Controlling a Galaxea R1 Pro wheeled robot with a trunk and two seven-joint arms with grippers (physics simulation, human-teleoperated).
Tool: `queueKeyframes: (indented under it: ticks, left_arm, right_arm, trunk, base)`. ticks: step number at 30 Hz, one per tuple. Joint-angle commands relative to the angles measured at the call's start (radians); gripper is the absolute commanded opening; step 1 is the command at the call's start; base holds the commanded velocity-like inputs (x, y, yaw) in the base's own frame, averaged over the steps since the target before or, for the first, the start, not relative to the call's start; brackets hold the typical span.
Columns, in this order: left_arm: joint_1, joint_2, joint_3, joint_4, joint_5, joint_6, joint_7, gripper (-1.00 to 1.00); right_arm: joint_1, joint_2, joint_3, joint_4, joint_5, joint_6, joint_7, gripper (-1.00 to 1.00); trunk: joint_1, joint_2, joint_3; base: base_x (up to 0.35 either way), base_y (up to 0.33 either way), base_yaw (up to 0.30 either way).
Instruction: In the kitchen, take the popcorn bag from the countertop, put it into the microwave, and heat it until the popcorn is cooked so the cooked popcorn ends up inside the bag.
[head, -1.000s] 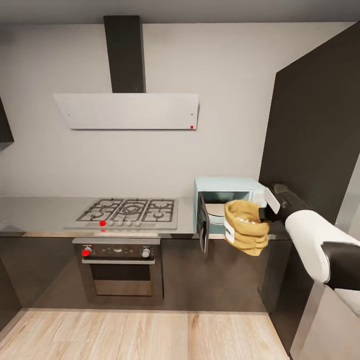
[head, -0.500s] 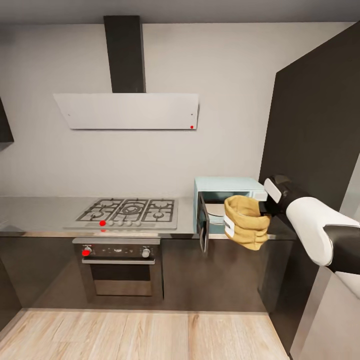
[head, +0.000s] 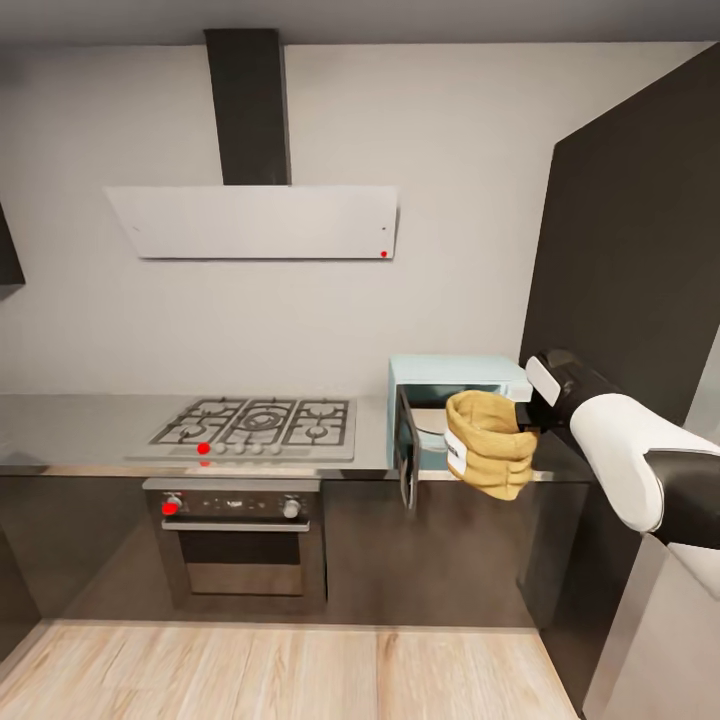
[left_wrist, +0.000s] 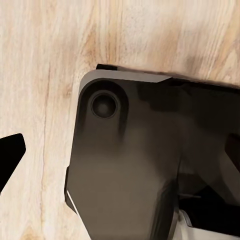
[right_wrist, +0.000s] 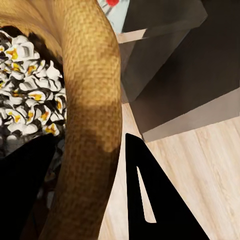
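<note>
step: carrying to load | right gripper (head: 532, 420) pinches the rim of the popcorn bag (head: 488, 456) — held in the air just before the open microwave (head: 455, 400), whitish popcorn (right_wrist: 25, 90) inside | left gripper: cannot tell | next: ease bag into the cavity, clear of the door

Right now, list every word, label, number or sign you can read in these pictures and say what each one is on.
None can be read.
White label on the popcorn bag: too small and blurred.
Oven control panel between its knobs: a faint mark, too small to read.
Red dots on the hob, oven and hood: plain spots, no text.
Microwave: no lettering shows.
</note>
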Motion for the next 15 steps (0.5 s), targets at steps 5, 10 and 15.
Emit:
queueKeyframes:
  ticks: [5, 10, 15]
  left_arm:
    - [0.000, 0.000, 0.001, -0.002, 0.007, -0.001, 0.001, 1.00]
    - [0.000, 0.000, 0.001, -0.002, 0.007, -0.001, 0.001, 1.00]
    - [0.000, 0.000, 0.001, -0.002, 0.007, -0.001, 0.001, 1.00]
  right_arm:
    - [0.000, 0.000, 0.003, -0.001, -0.011, 0.003, -0.008, -1.00]
    - [-0.001, -0.001, 0.002, -0.001, -0.011, 0.003, -0.008, -1.00]
    - [-0.001, 0.000, 0.002, 0.000, -0.011, 0.003, -0.009, -1.00]
  trunk:
    - [0.001, -0.001, -0.001]
    - [0.001, -0.001, -0.001]
    - [0.001, -0.001, -0.001]
  base:
    - [0.305, 0.000, 0.000]
    - [0.189, 0.000, 0.000]
    - [0.013, 0.000, 0.000]
